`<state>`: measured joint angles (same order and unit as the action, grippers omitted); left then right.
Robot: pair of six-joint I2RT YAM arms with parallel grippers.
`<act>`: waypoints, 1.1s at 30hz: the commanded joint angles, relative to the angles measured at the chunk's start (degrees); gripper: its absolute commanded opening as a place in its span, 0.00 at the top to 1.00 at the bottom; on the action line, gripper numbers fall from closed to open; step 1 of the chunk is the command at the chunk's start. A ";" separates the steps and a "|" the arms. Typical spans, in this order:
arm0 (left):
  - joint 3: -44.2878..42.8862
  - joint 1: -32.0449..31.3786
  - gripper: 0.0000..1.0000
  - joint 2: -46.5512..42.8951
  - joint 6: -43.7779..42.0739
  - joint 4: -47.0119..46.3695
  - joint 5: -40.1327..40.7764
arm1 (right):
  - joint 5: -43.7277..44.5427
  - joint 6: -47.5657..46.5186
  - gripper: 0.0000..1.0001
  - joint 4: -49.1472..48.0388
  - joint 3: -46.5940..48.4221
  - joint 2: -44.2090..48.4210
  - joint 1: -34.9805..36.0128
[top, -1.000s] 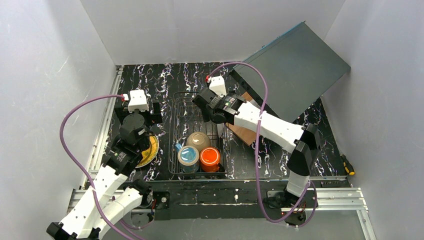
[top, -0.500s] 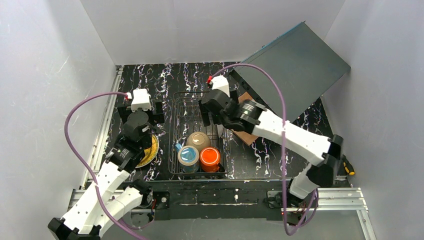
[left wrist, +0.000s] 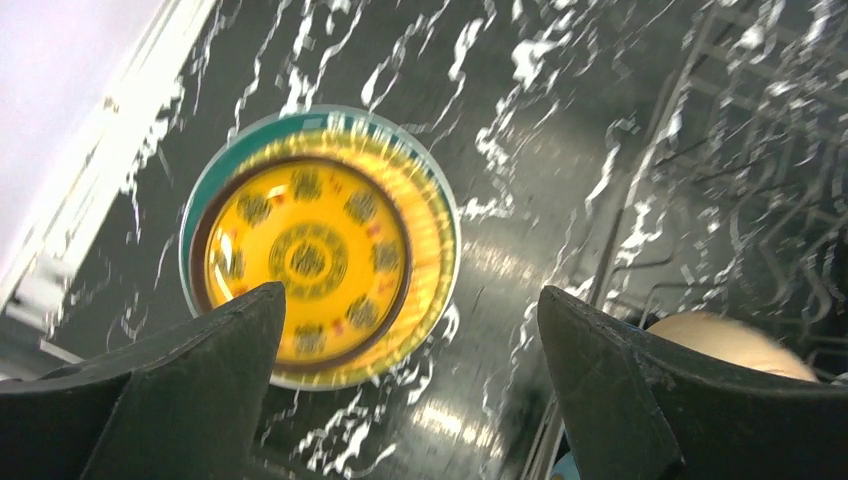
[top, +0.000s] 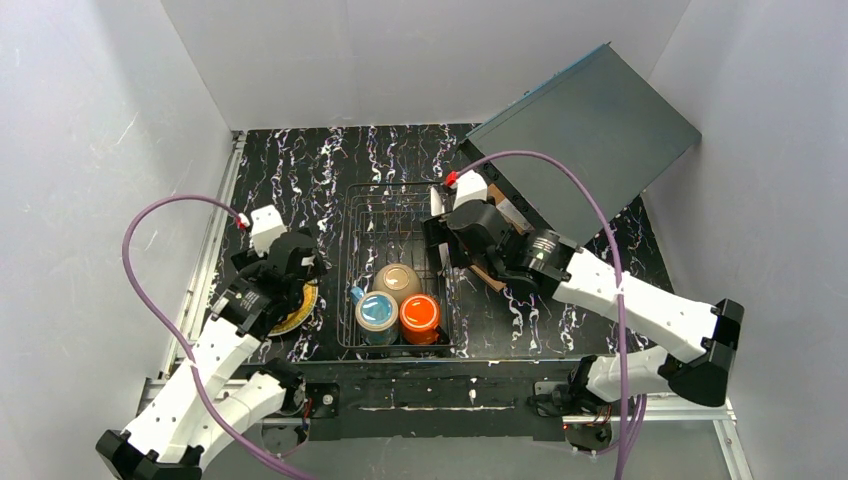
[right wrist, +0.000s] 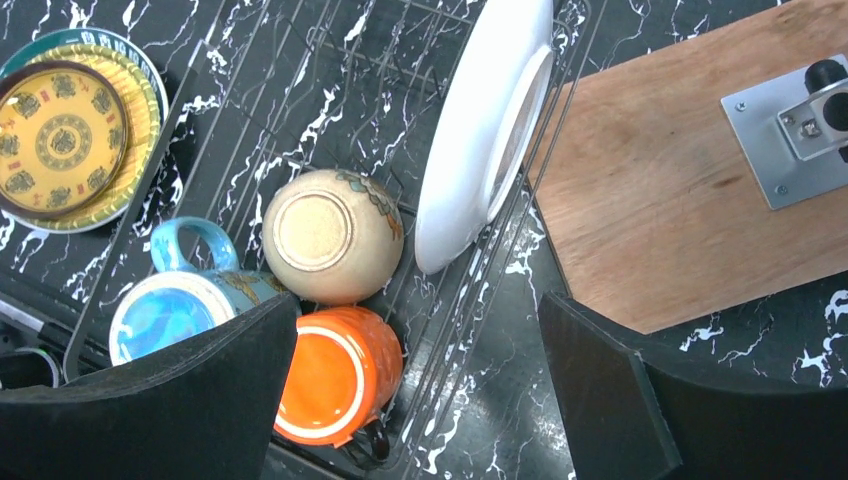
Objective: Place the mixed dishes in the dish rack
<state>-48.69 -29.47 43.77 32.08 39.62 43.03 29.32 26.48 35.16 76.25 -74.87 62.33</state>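
The dish rack point(top: 352, 240) holds the orange mug point(top: 420, 314), the blue patterned mug point(top: 377, 312) and the white-and-tan bowl point(top: 397, 280), all upside down at its near end. The white plate point(right wrist: 480, 130) stands on edge against the rack's right side. The yellow ornate plate point(top: 303, 303) lies flat on the table left of the rack, partly under my left arm. My left gripper point(left wrist: 410, 295) is open and empty above the plate's right edge point(left wrist: 310, 250). My right gripper point(right wrist: 417, 300) is open and empty above the rack's right rim, near the orange mug point(right wrist: 335, 375).
A brown wooden board point(right wrist: 680, 190) with a metal bracket point(right wrist: 790, 120) lies right of the rack. The large grey slanted panel point(top: 590, 140) rises at the back right. White walls close in the table on three sides.
My left gripper has come nearer and lower, over the yellow plate. My right gripper has risen a little over the rack's right rim, as that arm's elbow swung down and right.
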 commanded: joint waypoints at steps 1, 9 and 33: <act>1.54 0.03 0.03 0.25 15.27 16.89 -0.91 | -1.81 -1.68 0.02 -6.50 -3.30 5.31 -0.01; 2.64 0.12 0.23 10.52 17.05 15.76 -5.39 | -2.25 -2.55 0.02 -9.13 -8.13 10.20 -0.02; -0.93 15.91 0.40 35.16 -0.71 3.78 -14.78 | -1.16 -6.80 0.02 -15.82 -20.13 22.69 -1.16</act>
<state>-46.44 -14.94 75.55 35.70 43.46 28.45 27.29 21.54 23.73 57.10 -54.08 61.71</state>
